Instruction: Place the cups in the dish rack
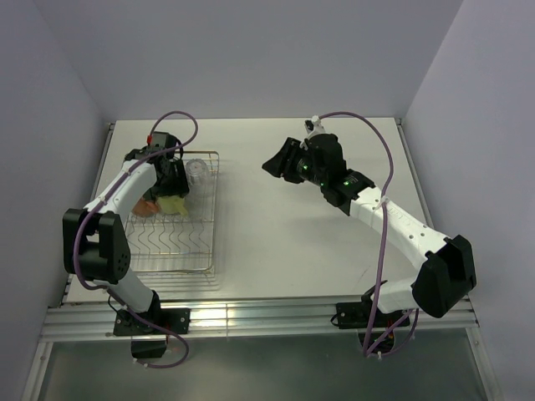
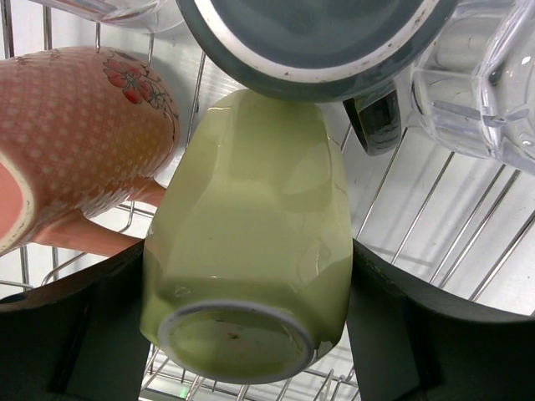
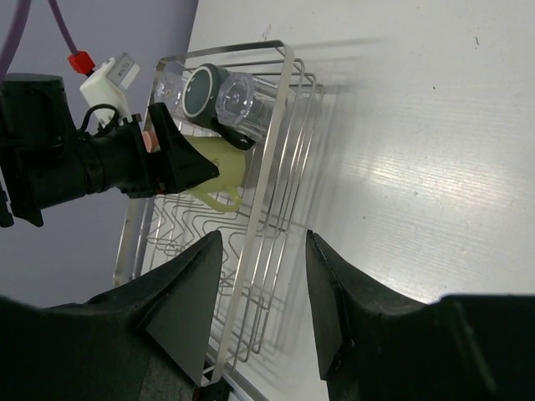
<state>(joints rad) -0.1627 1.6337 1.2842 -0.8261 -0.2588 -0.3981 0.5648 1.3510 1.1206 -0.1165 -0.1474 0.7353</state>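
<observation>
White tube links, chunky black joint housings on left arm (image 1: 125, 185) and right arm (image 1: 399, 224). Underneath, black base plates (image 1: 150, 322). Each arm carries purple cable (image 1: 384, 167); left wrist has red plug (image 1: 151, 136), white connector (image 3: 110, 73) beside it. Right wrist shows green lights (image 1: 343, 178). Matte black, wedge-shaped pincer fingers (image 3: 188, 292).

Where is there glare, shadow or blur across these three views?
Left wrist: sharp, with soft highlights on the glazed yellow-green cup and dark lower corners. Right wrist: broad sheen across the table, wire shadows beside the dish rack. Top external: even, soft light, no strong glare.
</observation>
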